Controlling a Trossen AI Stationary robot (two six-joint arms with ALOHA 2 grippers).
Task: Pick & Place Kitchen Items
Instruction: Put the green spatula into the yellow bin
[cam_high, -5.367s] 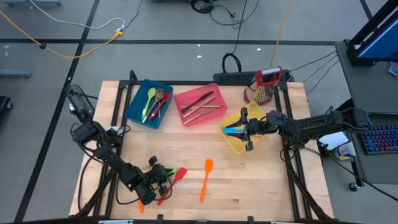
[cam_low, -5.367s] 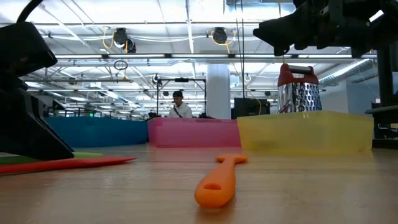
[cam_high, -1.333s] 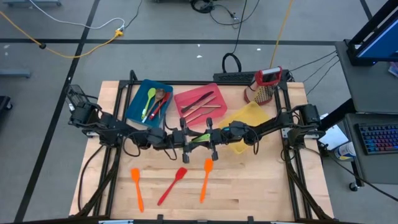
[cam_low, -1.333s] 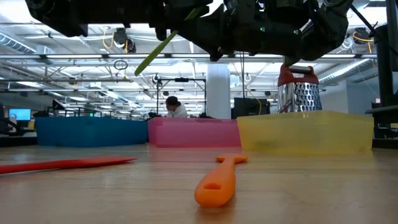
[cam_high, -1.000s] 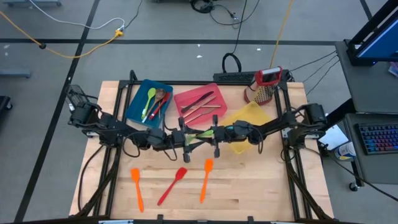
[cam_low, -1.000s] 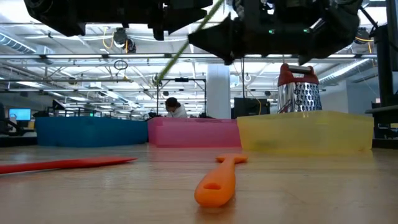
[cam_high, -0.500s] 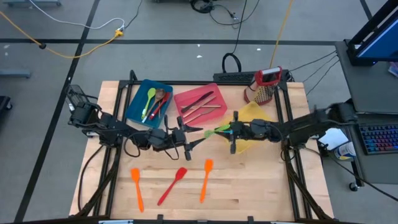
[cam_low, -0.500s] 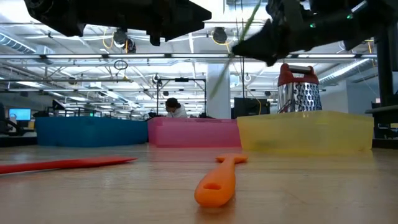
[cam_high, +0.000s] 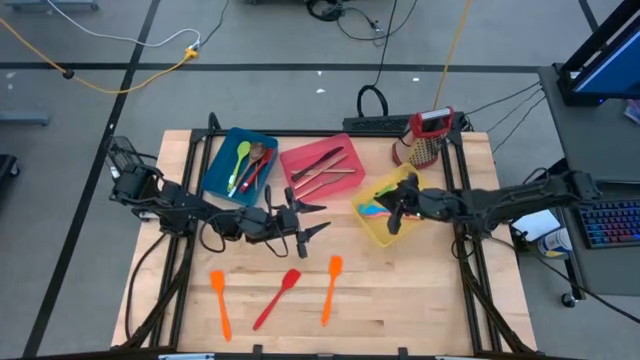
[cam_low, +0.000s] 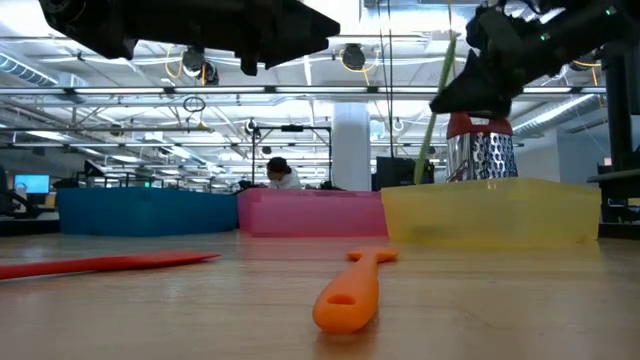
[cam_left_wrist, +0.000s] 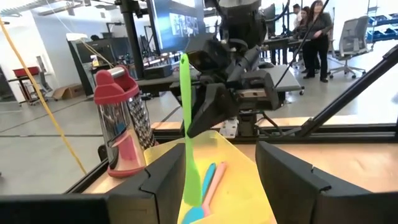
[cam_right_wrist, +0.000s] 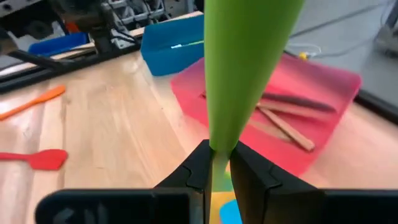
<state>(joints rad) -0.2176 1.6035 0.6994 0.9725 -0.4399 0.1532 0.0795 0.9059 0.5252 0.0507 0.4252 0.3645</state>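
My right gripper (cam_high: 396, 212) is shut on a green spatula (cam_left_wrist: 186, 134) over the yellow bin (cam_high: 375, 233). The spatula hangs nearly upright, its wider end (cam_left_wrist: 192, 180) low over a blue and a pink utensil (cam_left_wrist: 210, 182) that lie in the bin. My left gripper (cam_high: 312, 220) stands open and level above the table's middle, pointing at the bin, with nothing between its fingers. On the near part of the table lie two orange spatulas (cam_high: 219, 303) (cam_high: 330, 290) and a red one (cam_high: 277, 297). My right gripper pinches the green spatula's narrow handle (cam_right_wrist: 217, 147), near the spatula's middle, between its two fingers (cam_right_wrist: 194, 169). The fingers come nearly level from the table's right and lie across the handle. The spatula sticks out above and below them, lifted clear, slightly tilted (cam_low: 435, 110).
A blue bin (cam_high: 240, 165) and a pink bin (cam_high: 322, 168), both with utensils in them, stand at the far side left of the yellow one. A red-topped metal grater (cam_high: 428, 137) stands at the far right corner, behind the yellow bin.
My right gripper has carried the green spatula from beside my left gripper toward the table's right, to above the yellow bin, and has turned. The spatula has tipped from slanting to nearly upright, its wide end down.
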